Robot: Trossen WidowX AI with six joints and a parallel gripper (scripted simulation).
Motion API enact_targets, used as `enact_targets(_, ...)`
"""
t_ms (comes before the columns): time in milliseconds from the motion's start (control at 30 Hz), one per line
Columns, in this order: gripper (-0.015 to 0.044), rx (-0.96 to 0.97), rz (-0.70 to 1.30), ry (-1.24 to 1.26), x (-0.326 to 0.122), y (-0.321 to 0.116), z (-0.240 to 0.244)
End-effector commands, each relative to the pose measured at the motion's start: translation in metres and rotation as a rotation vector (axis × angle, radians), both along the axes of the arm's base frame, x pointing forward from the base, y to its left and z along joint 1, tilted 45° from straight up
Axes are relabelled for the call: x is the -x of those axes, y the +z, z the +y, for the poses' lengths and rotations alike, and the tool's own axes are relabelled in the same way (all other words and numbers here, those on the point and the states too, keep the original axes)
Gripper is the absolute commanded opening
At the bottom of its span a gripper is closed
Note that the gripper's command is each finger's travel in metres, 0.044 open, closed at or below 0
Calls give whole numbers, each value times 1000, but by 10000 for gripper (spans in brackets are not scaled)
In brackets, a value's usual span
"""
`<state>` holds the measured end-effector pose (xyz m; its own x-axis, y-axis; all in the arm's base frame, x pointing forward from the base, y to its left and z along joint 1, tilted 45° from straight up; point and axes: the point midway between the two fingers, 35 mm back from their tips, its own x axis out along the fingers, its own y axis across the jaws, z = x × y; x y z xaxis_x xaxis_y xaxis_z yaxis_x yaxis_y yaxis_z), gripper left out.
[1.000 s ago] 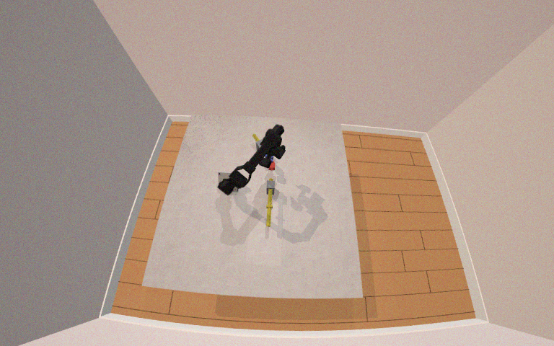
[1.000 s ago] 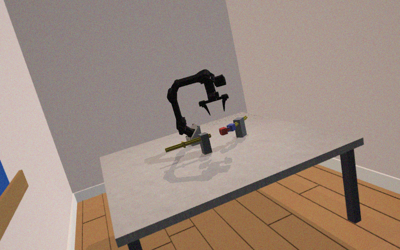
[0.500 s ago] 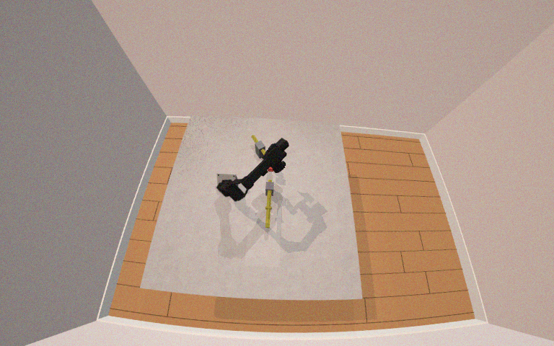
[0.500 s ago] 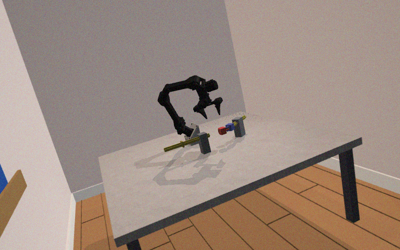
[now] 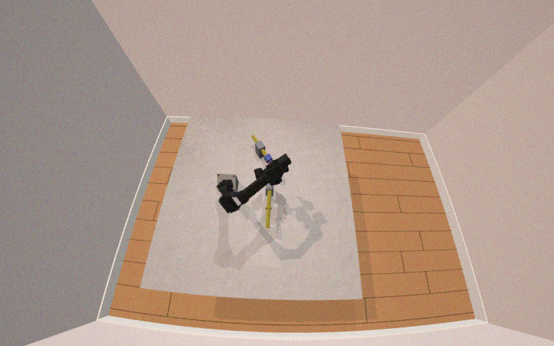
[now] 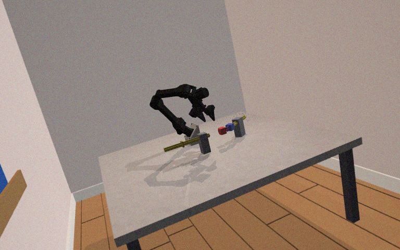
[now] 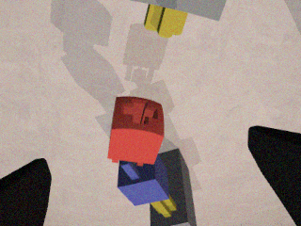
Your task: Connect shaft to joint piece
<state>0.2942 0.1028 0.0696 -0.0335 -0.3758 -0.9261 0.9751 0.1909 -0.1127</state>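
Note:
The red joint piece [image 6: 221, 130] [image 7: 136, 143] hangs on hinges from the blue fork [image 5: 267, 157] [image 6: 229, 126] [image 7: 143, 190] on the fixed yellow shaft [image 5: 253, 138] [image 6: 244, 117] [image 7: 165, 206]. Its open side faces roughly toward the second shaft [image 5: 267, 218] [image 6: 174, 147] [image 7: 165, 21]; exact alignment cannot be told. That shaft runs through the second block [image 6: 204, 143] [image 7: 202, 6], its end apart from the red piece. My gripper [image 6: 209, 120] [image 7: 150, 154] is open and empty, above the parts, a finger to each side of the red piece in the wrist view. The arm mostly hides the red piece in the top view.
The fixed shaft's grey block [image 5: 260, 145] [image 6: 239, 128] [image 7: 173, 171] stands behind the blue fork. The arm's base plate [image 5: 226, 180] is left of the shafts. A collar [image 5: 268, 208] [image 6: 182, 144] sits on the second shaft. All stand on the grey table [image 5: 183, 261] [image 6: 250, 164].

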Motion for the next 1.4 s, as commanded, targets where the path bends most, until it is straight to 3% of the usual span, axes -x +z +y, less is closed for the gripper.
enact_targets(0,440,-53,-52,-137,4,0,-12)
enact_targets(200,440,-113,-119,-292,7,3,-25)
enact_targets(567,440,-114,-120,-291,7,4,-26)
enact_targets(967,440,-6,-32,61,-6,81,-108)
enact_targets(1367,440,127,162,388,25,162,-193)
